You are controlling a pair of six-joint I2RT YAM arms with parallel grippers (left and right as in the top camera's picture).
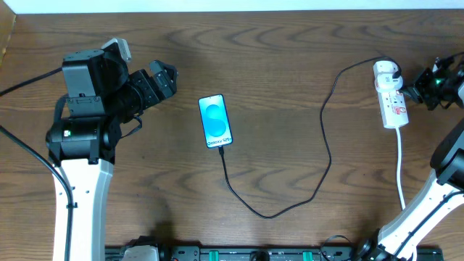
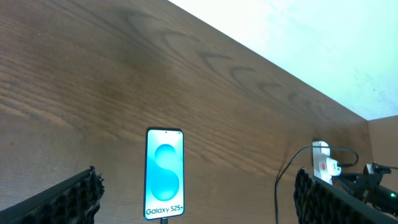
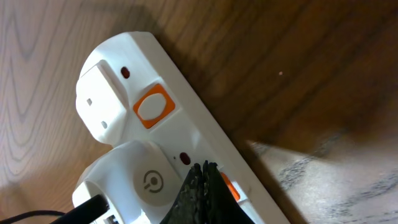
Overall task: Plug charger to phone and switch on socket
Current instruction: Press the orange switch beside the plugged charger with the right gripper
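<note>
The phone point(image 1: 215, 121) lies flat mid-table, its blue screen up. The charger point(image 1: 328, 138), a thin black cable, meets the phone's near edge, loops toward the front and runs to the white plug point(image 1: 386, 72) on the socket point(image 1: 395, 105) at the far right. My left gripper point(image 1: 170, 76) hovers open, left of the phone and apart from it. In the left wrist view the phone point(image 2: 165, 174) lies between my spread fingers point(image 2: 68, 199). My right gripper point(image 3: 203, 168) is shut and empty. Its tip rests on the socket point(image 3: 130, 68) beside an orange switch point(image 3: 230, 188).
A second orange switch point(image 3: 153, 107) sits farther along the strip, and the charger's round plug point(image 3: 149, 182) is just left of my right fingertips. The strip's white cord point(image 1: 400, 167) trails to the front edge. The table's far edge point(image 2: 280, 68) meets a pale wall.
</note>
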